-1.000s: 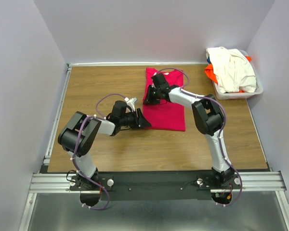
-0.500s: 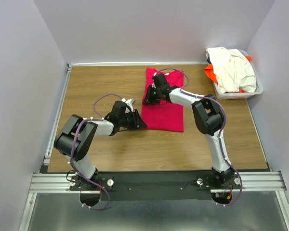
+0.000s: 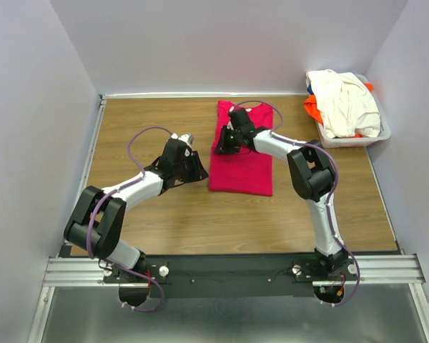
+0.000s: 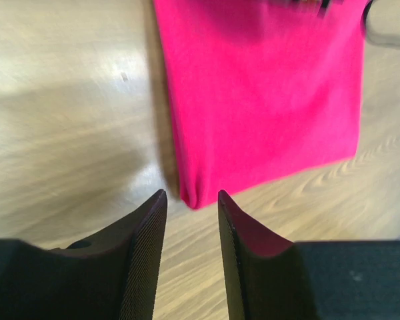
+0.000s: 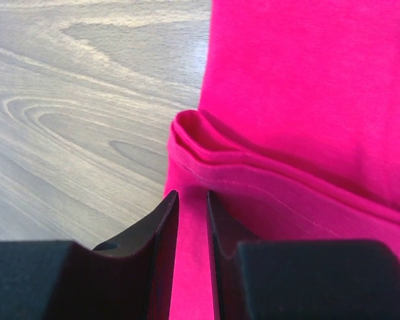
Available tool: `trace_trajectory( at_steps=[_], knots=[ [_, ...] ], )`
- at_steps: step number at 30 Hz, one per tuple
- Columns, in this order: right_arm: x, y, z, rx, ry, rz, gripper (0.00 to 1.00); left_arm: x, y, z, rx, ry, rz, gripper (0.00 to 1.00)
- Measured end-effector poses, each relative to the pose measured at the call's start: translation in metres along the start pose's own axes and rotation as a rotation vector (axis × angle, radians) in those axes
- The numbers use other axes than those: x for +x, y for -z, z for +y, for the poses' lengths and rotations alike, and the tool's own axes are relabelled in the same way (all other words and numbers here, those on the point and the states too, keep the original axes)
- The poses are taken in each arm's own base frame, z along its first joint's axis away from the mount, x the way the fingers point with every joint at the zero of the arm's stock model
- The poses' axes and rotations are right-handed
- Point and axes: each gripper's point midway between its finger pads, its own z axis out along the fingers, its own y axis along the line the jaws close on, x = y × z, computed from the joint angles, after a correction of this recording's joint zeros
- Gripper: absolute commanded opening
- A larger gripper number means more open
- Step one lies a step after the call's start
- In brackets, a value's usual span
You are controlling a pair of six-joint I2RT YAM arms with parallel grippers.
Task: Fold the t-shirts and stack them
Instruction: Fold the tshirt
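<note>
The crimson-pink t-shirt [image 3: 242, 158] lies folded into a long rectangle at the middle of the table. My right gripper [image 3: 221, 145] sits at its left edge; in the right wrist view the gripper [image 5: 192, 195] has its jaws nearly together with pink cloth [image 5: 300, 100] beneath them, beside a folded hem. My left gripper [image 3: 198, 168] is open and empty, just left of the shirt's near left corner; in the left wrist view the gripper [image 4: 192, 199] has that corner [image 4: 195, 197] ahead of it. The cream-white t-shirt [image 3: 343, 100] and the orange t-shirt [image 3: 312, 108] lie heaped in the basket.
The white plastic basket [image 3: 386, 133] stands at the back right corner of the table [image 3: 150, 128]. Grey walls close the table at the back and both sides. Purple cables loop off both arms.
My left gripper has drawn back left and away from the shirt's near left corner. The shirt's near edge has settled flat. My right gripper has stayed in place.
</note>
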Motion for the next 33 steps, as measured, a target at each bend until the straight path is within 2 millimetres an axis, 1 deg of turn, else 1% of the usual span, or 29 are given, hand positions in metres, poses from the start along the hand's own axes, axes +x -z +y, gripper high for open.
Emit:
trace_trajectory(
  at_steps=[1,2,4,5,6,7,9,11,12,13,15,17,20,22,23,24,26,28,29,33],
  knots=[
    [-0.001,0.003,-0.001,0.003,-0.002,-0.001,0.31,-0.007,0.003,-0.001,-0.013,-0.006,-0.017,0.30],
    [-0.003,0.005,-0.002,0.004,-0.003,-0.003,0.31,-0.016,0.005,-0.004,-0.021,-0.015,-0.040,0.23],
    [-0.010,0.011,-0.002,0.002,-0.006,-0.018,0.31,-0.025,0.006,-0.011,-0.025,-0.031,-0.059,0.13],
    [-0.015,0.017,-0.002,0.001,-0.009,-0.029,0.31,-0.032,0.006,-0.019,-0.018,-0.046,-0.070,0.07],
    [-0.019,0.021,-0.002,-0.001,-0.011,-0.038,0.31,-0.038,0.005,-0.029,-0.006,-0.062,-0.079,0.06],
    [-0.025,0.028,-0.002,-0.004,-0.014,-0.052,0.31,-0.040,0.003,-0.035,-0.001,-0.071,-0.083,0.05],
    [-0.032,0.040,-0.004,-0.004,-0.021,-0.072,0.31,-0.044,-0.007,-0.056,0.026,-0.100,-0.081,0.02],
    [-0.037,0.053,-0.007,-0.003,-0.029,-0.090,0.31,-0.040,-0.022,-0.073,0.044,-0.124,-0.059,0.00],
    [-0.037,0.060,-0.010,0.002,-0.034,-0.094,0.30,-0.037,-0.027,-0.076,0.046,-0.131,-0.048,0.00],
    [-0.038,0.065,-0.013,0.005,-0.039,-0.098,0.30,-0.028,-0.035,-0.078,0.044,-0.139,-0.024,0.00],
    [-0.037,0.075,-0.024,0.022,-0.055,-0.104,0.30,-0.016,-0.046,-0.077,0.032,-0.145,0.010,0.00],
    [-0.035,0.080,-0.037,0.041,-0.073,-0.101,0.30,-0.009,-0.055,-0.071,0.014,-0.145,0.033,0.00],
    [-0.025,0.081,-0.065,0.084,-0.109,-0.080,0.30,0.004,-0.068,-0.062,-0.014,-0.146,0.068,0.00],
    [-0.016,0.082,-0.088,0.121,-0.142,-0.060,0.29,0.012,-0.076,-0.054,-0.040,-0.147,0.086,0.00],
    [-0.015,0.084,-0.099,0.137,-0.157,-0.057,0.28,0.014,-0.078,-0.053,-0.046,-0.149,0.090,0.00],
    [-0.015,0.084,-0.106,0.146,-0.167,-0.057,0.27,0.017,-0.080,-0.051,-0.054,-0.152,0.095,0.00],
    [-0.019,0.089,-0.125,0.170,-0.199,-0.067,0.26,0.023,-0.084,-0.048,-0.064,-0.157,0.105,0.00],
    [-0.025,0.092,-0.136,0.181,-0.218,-0.081,0.26,0.026,-0.086,-0.048,-0.065,-0.160,0.108,0.00],
    [-0.028,0.094,-0.145,0.190,-0.234,-0.089,0.26,0.027,-0.087,-0.048,-0.063,-0.160,0.104,0.00],
    [-0.031,0.094,-0.165,0.202,-0.273,-0.087,0.26,0.027,-0.088,-0.049,-0.051,-0.162,0.090,0.00]
  ],
)
